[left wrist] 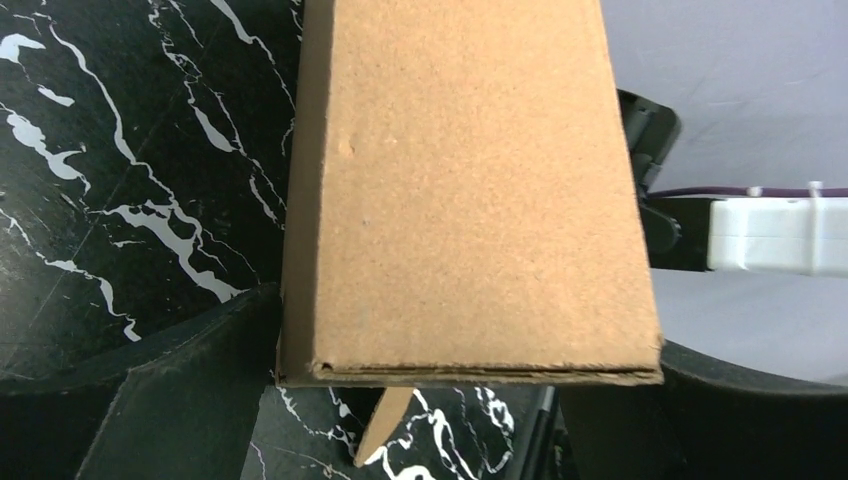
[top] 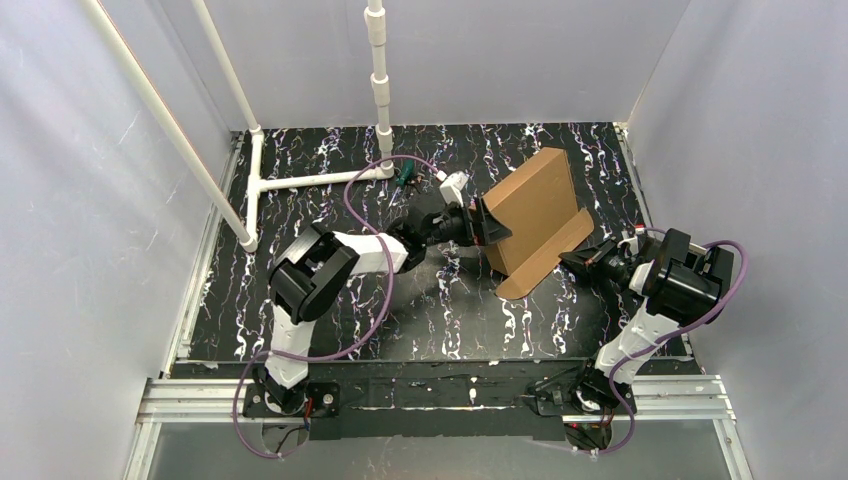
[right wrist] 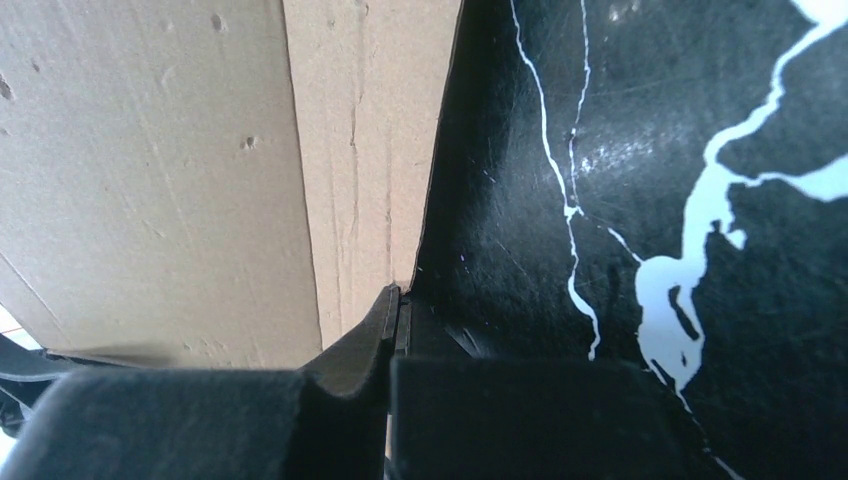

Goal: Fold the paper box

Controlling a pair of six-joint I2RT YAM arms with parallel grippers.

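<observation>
Black right gripper [top: 578, 262] nearest, pressed together, tip at the edge of the flap [top: 545, 262] lying flat on the table [top: 450, 320]; cannot tell whether pinching it. Just past that, paper box [top: 535, 200] standing up on its side, right of the middle. Left gripper [top: 490, 222] spread wide around its left end. Seems mid-fold. Next, likely: lift flap, hold wall steady.

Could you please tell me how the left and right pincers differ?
The left pincer is open wide, the right pincer shut. The left straddles the upright panel of the brown corrugated cardboard box; the right sits at its flat flap's edge. Both have black fingers.
</observation>
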